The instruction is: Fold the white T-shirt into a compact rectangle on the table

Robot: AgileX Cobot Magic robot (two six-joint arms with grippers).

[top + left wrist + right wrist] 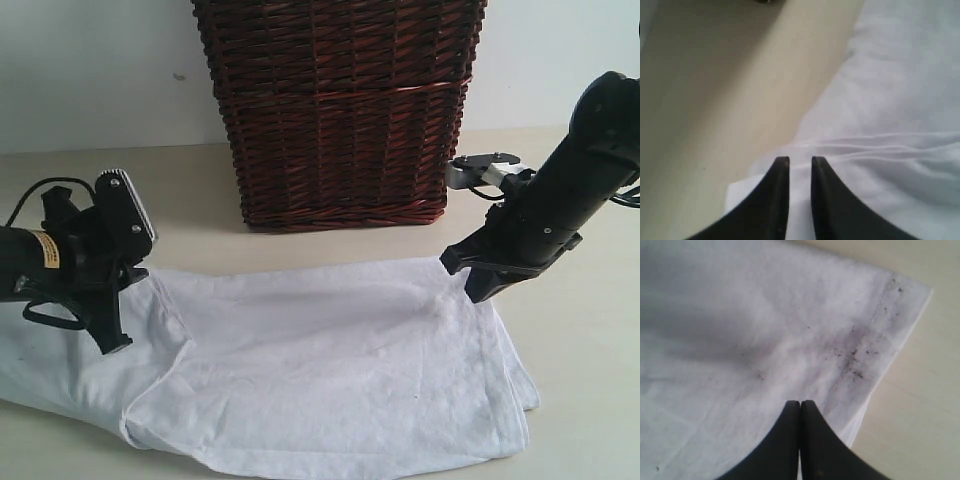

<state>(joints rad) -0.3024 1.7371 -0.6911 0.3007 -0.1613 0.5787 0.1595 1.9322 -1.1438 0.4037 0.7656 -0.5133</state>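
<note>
Left claw (800, 160) pinched on white T-shirt (330, 360) edge — right claw (800, 402) clenched, holding nothing.

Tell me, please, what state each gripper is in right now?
Left gripper: closed on the white T-shirt, with cloth in the narrow gap.
Right gripper: shut, tips at the shirt's hem; it pinches no cloth.

Shirt (330, 370): white cloth, soft, matt, creased, with dark specks along one hem.
Bench (200, 190): pale cream, smooth, matt.
Basket (340, 110): dark brown woven wicker, rough and ribbed, faint sheen.
Jaws: black, smooth, dull, plastic-looking.
Right arm (575, 180): black casing, slight gloss.
Bracket (482, 165) by the basket: bare bright metal.
</note>
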